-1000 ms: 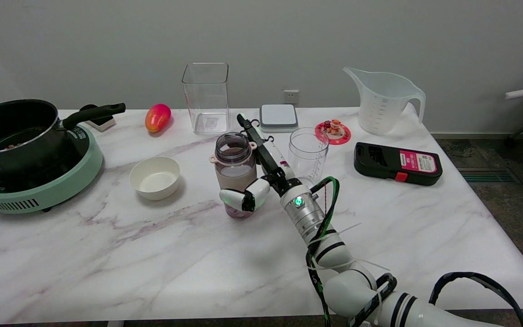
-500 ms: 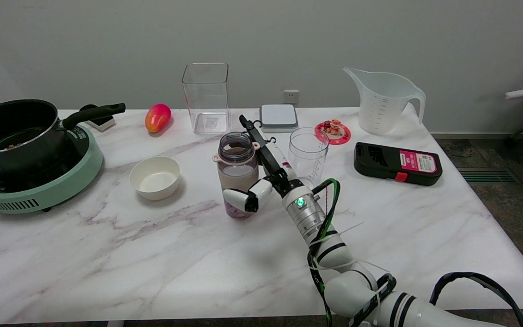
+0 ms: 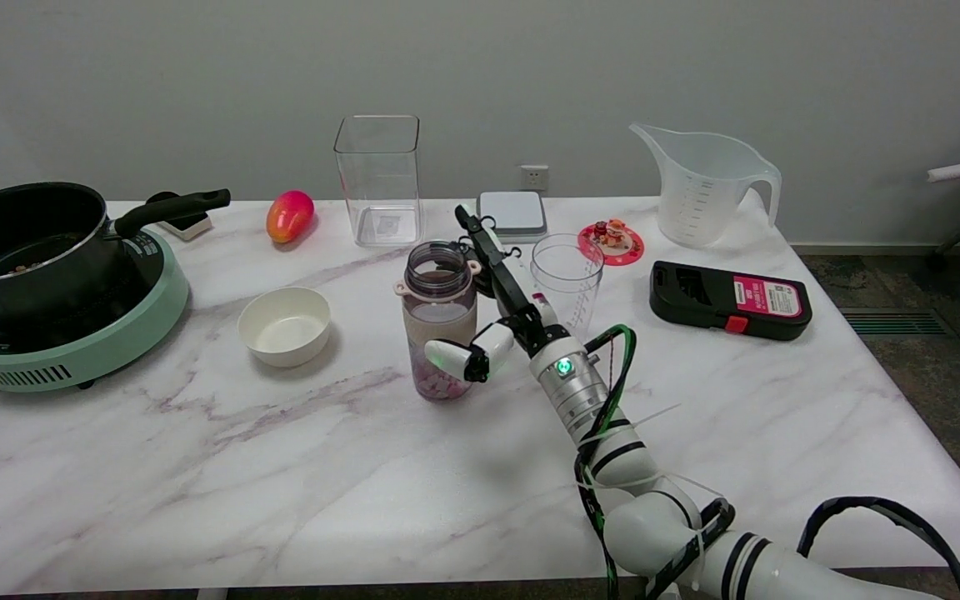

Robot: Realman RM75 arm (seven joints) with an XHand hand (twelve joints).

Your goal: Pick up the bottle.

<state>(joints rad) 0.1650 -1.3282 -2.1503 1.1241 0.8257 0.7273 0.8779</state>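
**The hand at the bottle**

While the white marble table [image 3: 197, 467] bears one clear pink-based open bottle [image 3: 440, 329] near its centre, the right hand [image 3: 488, 333] at its 3 o'clock has its fingers around it; I cannot tell if the grip is firm. Better squeeze evenly, then lift straight. One clear plastic cup [image 3: 565, 283] stands close at 2 o'clock.

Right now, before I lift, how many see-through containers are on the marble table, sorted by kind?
Bottles: 1, the lidless clear plastic bottle beside the right hand.
Cups: 1, the clear ribbed plastic cup.
Canisters: 1, the tall square clear canister.
Jugs: 1, the translucent measuring jug.
Total: 4.
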